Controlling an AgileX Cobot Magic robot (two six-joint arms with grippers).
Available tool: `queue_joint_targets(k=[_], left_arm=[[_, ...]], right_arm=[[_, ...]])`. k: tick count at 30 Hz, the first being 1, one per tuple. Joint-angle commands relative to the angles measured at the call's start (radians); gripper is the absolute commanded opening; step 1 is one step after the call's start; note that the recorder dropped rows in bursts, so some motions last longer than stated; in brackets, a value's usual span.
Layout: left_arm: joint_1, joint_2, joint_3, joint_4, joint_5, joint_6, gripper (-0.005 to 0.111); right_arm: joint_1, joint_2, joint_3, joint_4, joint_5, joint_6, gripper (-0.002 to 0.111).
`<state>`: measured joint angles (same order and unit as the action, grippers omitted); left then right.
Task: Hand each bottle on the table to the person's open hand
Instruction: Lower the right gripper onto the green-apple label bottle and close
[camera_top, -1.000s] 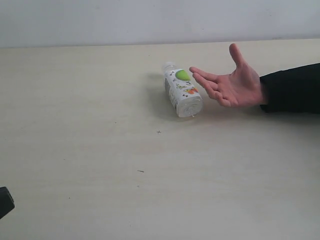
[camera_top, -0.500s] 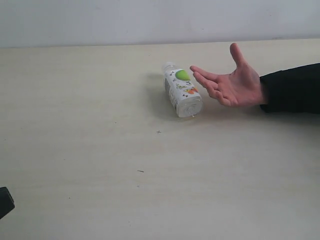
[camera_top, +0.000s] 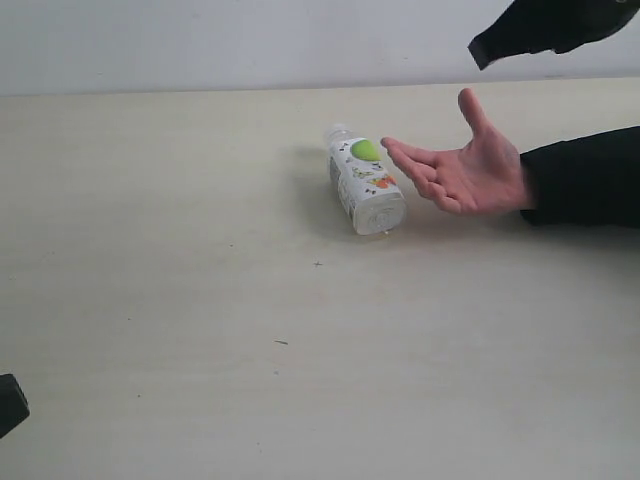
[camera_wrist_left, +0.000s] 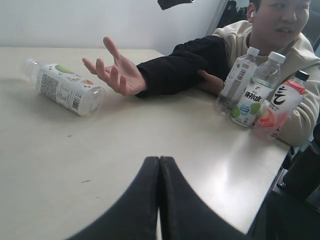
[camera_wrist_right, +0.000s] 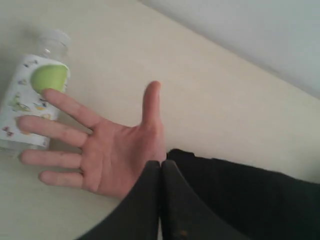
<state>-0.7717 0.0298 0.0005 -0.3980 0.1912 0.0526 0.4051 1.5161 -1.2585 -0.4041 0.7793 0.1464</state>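
Exterior view: one small white bottle with green fruit (camera_top: 365, 187) lies on its side on the table (camera_top: 180, 300), cap toward eleven o'clock and base toward five. Whether anything is in it cannot be told. The person's open hand (camera_top: 465, 170) is palm-up just beside it at three o'clock, fingertips near the label, and touch cannot be settled. A black sleeve (camera_top: 585, 175) follows the wrist. The right arm (camera_top: 545, 25) hangs in the air at one o'clock of the hand. A black corner of the left arm (camera_top: 10, 403) shows far off at seven o'clock.

Left wrist view: the left gripper (camera_wrist_left: 159, 159) has its fingers pressed together, holding nothing, well up over bare tabletop. Four bottles count here. The fruit bottle (camera_wrist_left: 65, 87) lies beside the open hand (camera_wrist_left: 117, 75). Three stand upright in a tight group at the table's edge beside the person (camera_wrist_left: 280, 30): a white-blue label bottle (camera_wrist_left: 236, 80), a lime-print bottle (camera_wrist_left: 257, 90) and a pink-white bottle with black cap (camera_wrist_left: 280, 105). The lime-print one looks clear above its label. Fill levels are unclear.

Right wrist view: the right gripper (camera_wrist_right: 160, 165) is closed and empty, above the wrist of the one open hand (camera_wrist_right: 107, 155). The fingertips overlap the single fruit bottle (camera_wrist_right: 30, 100).
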Motion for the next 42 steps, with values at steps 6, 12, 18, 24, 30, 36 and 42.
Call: queue_joint_targets(k=[6, 12, 18, 24, 30, 36, 42], left_arm=[[0.005, -0.008, -0.001, 0.002, -0.002, -0.003, 0.0], [0.005, -0.008, -0.001, 0.002, -0.002, -0.003, 0.0], [0.005, -0.008, -0.001, 0.002, -0.002, -0.003, 0.0], [0.005, -0.008, -0.001, 0.002, -0.002, -0.003, 0.0], [0.005, -0.008, -0.001, 0.002, -0.002, -0.003, 0.0], [0.005, -0.008, -0.001, 0.002, -0.002, -0.003, 0.0], [0.005, -0.008, -0.001, 0.002, -0.002, -0.003, 0.0]], right_arm=[[0.0, 0.331, -0.383, 0.209, 0.291, -0.18, 0.0], [0.0, 0.478, -0.523, 0.437, 0.391, -0.323, 0.0], [0.002, 0.536, -0.54, 0.451, 0.313, -0.331, 0.0], [0.002, 0.548, -0.54, 0.438, 0.283, -0.338, 0.003], [0.002, 0.578, -0.559, 0.439, 0.277, -0.341, 0.035], [0.002, 0.612, -0.563, 0.482, 0.206, -0.376, 0.058], [0.002, 0.637, -0.563, 0.474, 0.121, -0.376, 0.065]])
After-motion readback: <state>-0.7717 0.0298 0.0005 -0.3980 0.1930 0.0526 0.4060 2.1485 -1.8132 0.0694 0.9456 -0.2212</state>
